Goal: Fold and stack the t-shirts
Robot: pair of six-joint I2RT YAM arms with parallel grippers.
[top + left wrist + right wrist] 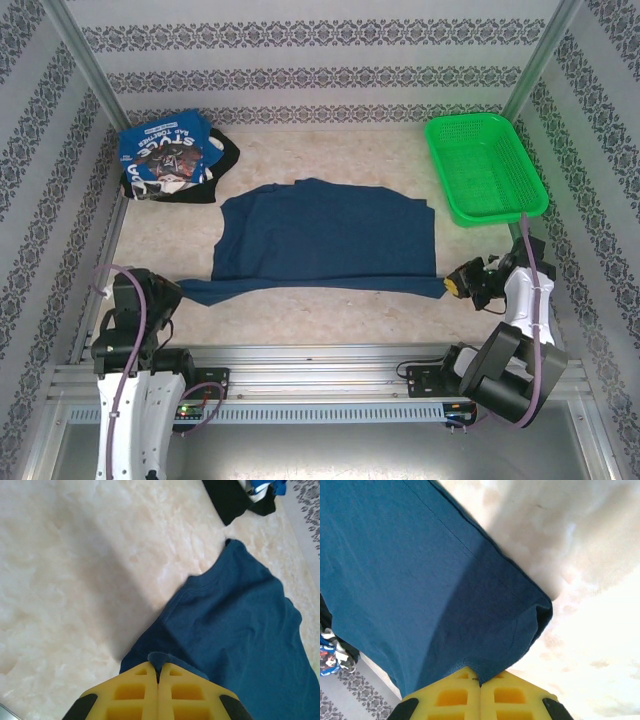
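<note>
Top external view: I am pinching the near edge of the blue t-shirt at both corners

The blue t-shirt [325,235] is lying spread flat in the middle of the table [330,305], its near edge pulled into a straight line from 8 o'clock to 4 o'clock. I am gripping it at both ends. My left gripper [178,290] is sitting at the 8 o'clock corner, and its wrist camera shows the yellow fingers [135,690] pressed together with a small fold of blue cloth nipped between them. My right gripper [455,283] is clamping the 4 o'clock corner the same way, with the hem running down into the closed seam between its fingers [512,695].

I judge that I am holding the two corners wide apart to keep the cloth taut and free of wrinkles, so that the near edge can be lifted and carried toward 12 o'clock as one clean fold.

Further out, the pile of other t-shirts [170,160] is waiting bunched at 10 o'clock, one printed blue and one black, well clear of the spread shirt and not yet folded. The green basket [497,214] is standing at 2 o'clock, beside the fold path.
</note>
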